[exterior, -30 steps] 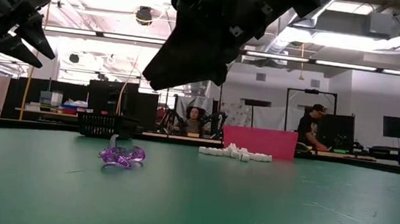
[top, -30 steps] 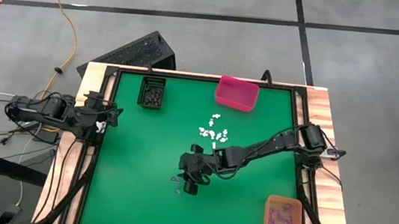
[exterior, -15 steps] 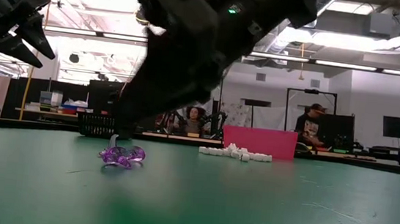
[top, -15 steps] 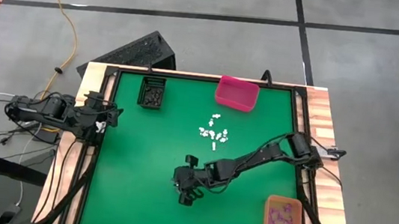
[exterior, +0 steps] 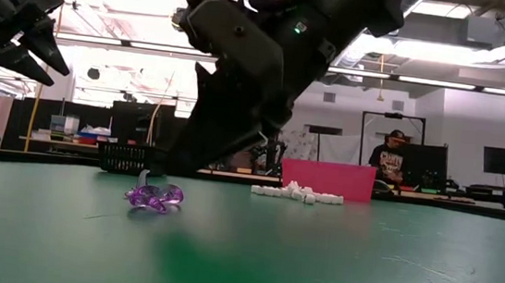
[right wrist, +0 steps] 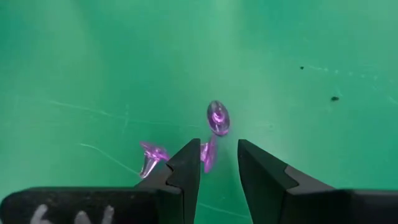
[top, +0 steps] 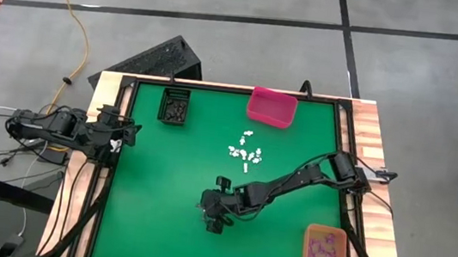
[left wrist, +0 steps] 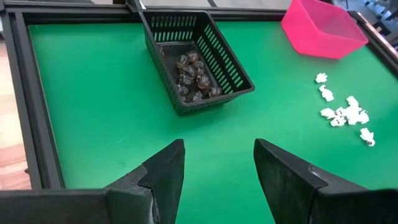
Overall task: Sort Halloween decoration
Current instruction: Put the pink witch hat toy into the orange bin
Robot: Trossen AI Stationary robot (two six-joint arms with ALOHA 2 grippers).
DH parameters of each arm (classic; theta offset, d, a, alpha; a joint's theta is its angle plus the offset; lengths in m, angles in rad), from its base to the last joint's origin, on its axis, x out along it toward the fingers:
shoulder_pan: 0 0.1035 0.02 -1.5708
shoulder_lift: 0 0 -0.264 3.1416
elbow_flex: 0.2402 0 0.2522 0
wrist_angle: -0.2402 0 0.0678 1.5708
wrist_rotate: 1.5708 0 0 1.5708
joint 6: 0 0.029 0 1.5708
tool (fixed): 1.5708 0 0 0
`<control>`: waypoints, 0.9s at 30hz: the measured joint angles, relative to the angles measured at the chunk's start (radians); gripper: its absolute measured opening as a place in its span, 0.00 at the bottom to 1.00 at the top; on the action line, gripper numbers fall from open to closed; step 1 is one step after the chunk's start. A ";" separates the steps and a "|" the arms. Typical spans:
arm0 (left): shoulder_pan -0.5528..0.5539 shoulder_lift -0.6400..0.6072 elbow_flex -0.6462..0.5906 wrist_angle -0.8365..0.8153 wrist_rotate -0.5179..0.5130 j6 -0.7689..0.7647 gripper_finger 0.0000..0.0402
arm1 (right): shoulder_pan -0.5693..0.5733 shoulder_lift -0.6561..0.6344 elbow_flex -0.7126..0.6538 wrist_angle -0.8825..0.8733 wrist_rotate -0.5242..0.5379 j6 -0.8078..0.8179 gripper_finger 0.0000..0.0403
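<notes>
From above, my own right arm covers the purple trinket (exterior: 154, 196) beneath my right gripper (top: 211, 222). Past my fingers (right wrist: 186, 168), part of that trinket sits behind the tips, so I cannot tell whether they touch it. The dark pieces in the black basket (left wrist: 219, 56) are too small to identify. The pink bin (left wrist: 323, 28) is cut by the picture's edge.
</notes>
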 joint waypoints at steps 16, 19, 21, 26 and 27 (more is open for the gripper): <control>0.000 0.000 0.000 0.000 0.001 0.000 0.45 | -0.002 0.029 -0.001 0.034 -0.044 0.043 0.33; 0.000 0.000 0.000 0.000 0.001 0.000 0.45 | -0.002 0.030 -0.001 0.034 -0.044 0.046 0.33; 0.000 0.000 0.000 0.000 0.001 0.000 0.45 | -0.002 0.030 -0.001 0.033 -0.043 0.051 0.32; 0.000 0.000 0.000 -0.001 0.002 0.001 0.46 | -0.003 0.030 -0.001 0.032 -0.042 0.054 0.30; 0.000 0.000 0.000 0.000 0.002 0.001 0.45 | -0.003 0.030 -0.001 0.031 -0.042 0.054 0.29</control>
